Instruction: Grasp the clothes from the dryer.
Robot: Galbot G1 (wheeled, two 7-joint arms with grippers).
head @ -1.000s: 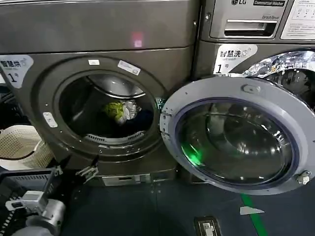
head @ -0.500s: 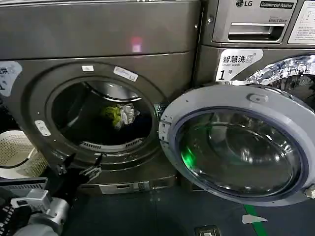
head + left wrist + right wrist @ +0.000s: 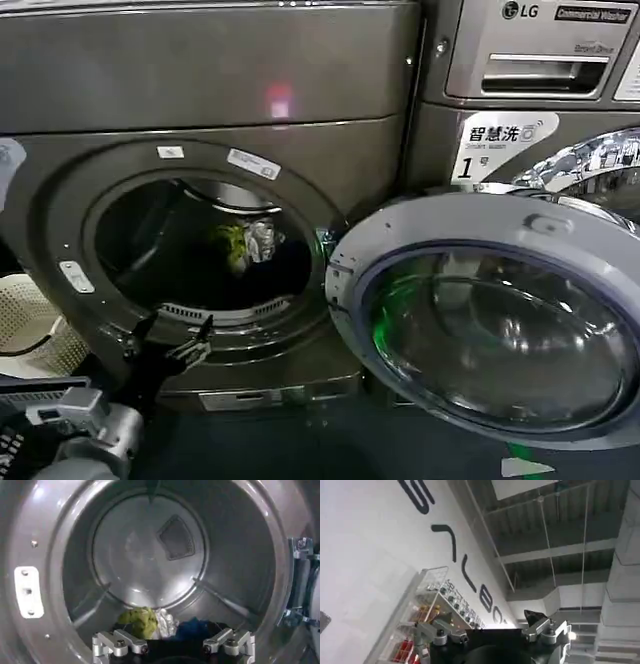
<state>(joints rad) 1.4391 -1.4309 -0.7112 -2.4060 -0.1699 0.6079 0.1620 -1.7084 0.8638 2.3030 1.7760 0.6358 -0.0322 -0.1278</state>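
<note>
the left gripper [image 3: 168, 338] has its jaws spread wide with nothing between them; in the head view it sits just in front of the lower rim of the dryer [image 3: 200, 90] porthole, low and to the left side of the opening, its fingertips close to the grey rim. in the left wrist view the same gripper [image 3: 173, 645] shows two metal fingers [image 3: 120, 642] set well apart, pointing into the steel drum [image 3: 150, 555], with open air between them.

the clothes [image 3: 250, 243] lie on the floor of the drum, towards the back, well apart from the gripper. the left wrist view shows the clothes [image 3: 159, 623] as a yellow-green piece, a pale grey-white piece beside it and touching it, and a dark navy piece next to that, all lying low between the two spread fingers as seen from that camera, yet deeper in the drum.

the dryer door [image 3: 495, 315] hangs swung open to the right, its round glass facing outward, in front of the lighter lg machine [image 3: 530, 80]. a pale woven basket [image 3: 30, 325] stands on the floor at the left of the dryer.

the right gripper [image 3: 492, 632] points upward towards a ceiling and a white wall [image 3: 375, 540] with dark lettering; its jaws stand open and hold nothing.
</note>
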